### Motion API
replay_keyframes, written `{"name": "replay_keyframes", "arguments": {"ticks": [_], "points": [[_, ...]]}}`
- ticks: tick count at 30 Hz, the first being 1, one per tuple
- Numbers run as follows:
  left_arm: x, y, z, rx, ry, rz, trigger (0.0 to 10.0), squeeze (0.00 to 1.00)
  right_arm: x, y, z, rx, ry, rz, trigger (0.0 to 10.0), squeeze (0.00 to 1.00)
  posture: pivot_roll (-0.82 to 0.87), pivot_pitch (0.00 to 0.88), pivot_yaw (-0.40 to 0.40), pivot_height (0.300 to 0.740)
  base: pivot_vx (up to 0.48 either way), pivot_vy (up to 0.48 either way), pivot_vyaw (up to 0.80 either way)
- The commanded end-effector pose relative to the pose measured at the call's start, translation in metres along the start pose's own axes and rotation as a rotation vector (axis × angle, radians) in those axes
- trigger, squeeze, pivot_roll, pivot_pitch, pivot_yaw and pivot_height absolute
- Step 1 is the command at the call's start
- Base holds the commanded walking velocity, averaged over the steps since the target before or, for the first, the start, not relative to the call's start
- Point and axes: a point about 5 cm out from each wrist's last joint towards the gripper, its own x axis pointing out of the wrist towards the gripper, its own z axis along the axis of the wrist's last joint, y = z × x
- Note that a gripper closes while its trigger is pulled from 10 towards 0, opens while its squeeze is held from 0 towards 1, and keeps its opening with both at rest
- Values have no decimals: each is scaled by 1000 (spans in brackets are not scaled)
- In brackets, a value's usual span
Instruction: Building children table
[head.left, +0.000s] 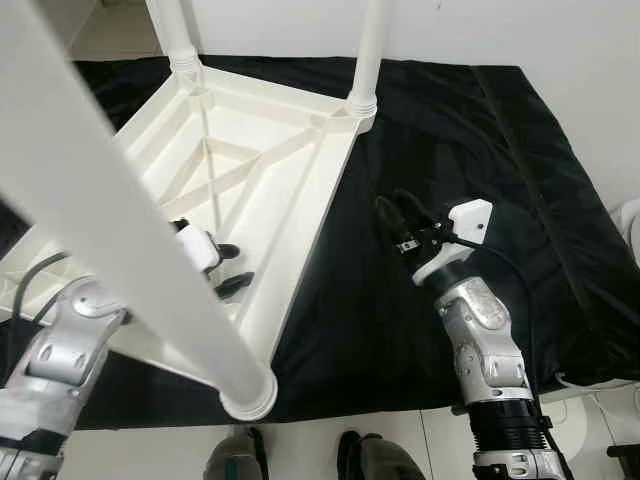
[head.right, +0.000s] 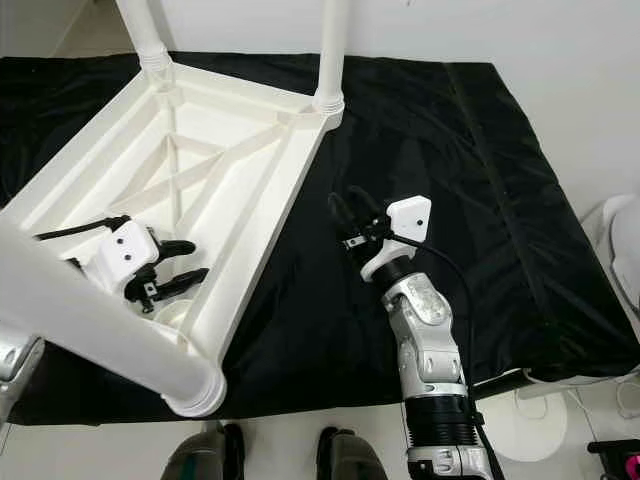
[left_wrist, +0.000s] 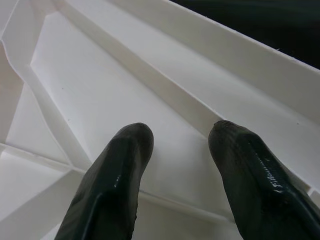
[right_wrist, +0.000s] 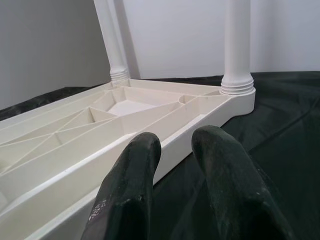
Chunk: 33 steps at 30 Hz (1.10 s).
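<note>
Inside upturned table (head.right: 250, 150), left claw (head.right: 180, 265) apart; right claw (head.right: 345, 215) apart beside its edge.

— Looks like a room in a home, set up for putting furniture together.

— Shown by what?

— Plain white walls (head.right: 520, 30), pale tiled floor (head.right: 300, 445) with grout lines, and a black cloth (head.right: 480, 200) spread flat over a work table as a work mat.

— Anything more domestic?

— A white plastic children's table (head.right: 200, 170) lying upside down on the cloth, legs (head.right: 330, 50) screwed in and pointing up. Also a white cable (head.right: 560, 378) trailing off the cloth's edge, beside a round white object (head.right: 535, 425) on the tiles.

— No benches, no tool racks?

— Just that work table, bare wall and floor; hard to say which room.
</note>
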Motion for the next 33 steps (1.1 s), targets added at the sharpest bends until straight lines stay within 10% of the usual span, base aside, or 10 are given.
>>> {"name": "replay_keyframes", "arguments": {"ticks": [1, 15, 22, 33], "points": [[6, -1, -8, -15, 25, 89, 10000, 0, -2, 2, -1, 7, 12, -2, 10000, 0, 19, 168, 29, 740, 0, 0, 0], [51, -4, 17, -61, -114, 186, 10000, 0, -4, 4, 0, 9, 43, -23, 10000, 0, 11, 169, 38, 740, 0, 0, 0], [20, 20, 28, -95, -222, 162, 10000, 0, -10, 2, -1, 5, 61, -33, 10000, 0, 11, 166, 37, 740, 0, 0, 0], [-26, 12, 21, -58, -154, -82, 10000, 0, -18, -3, 0, -10, 81, -25, 10000, 0, 21, 158, 28, 740, 0, 0, 0]]}}
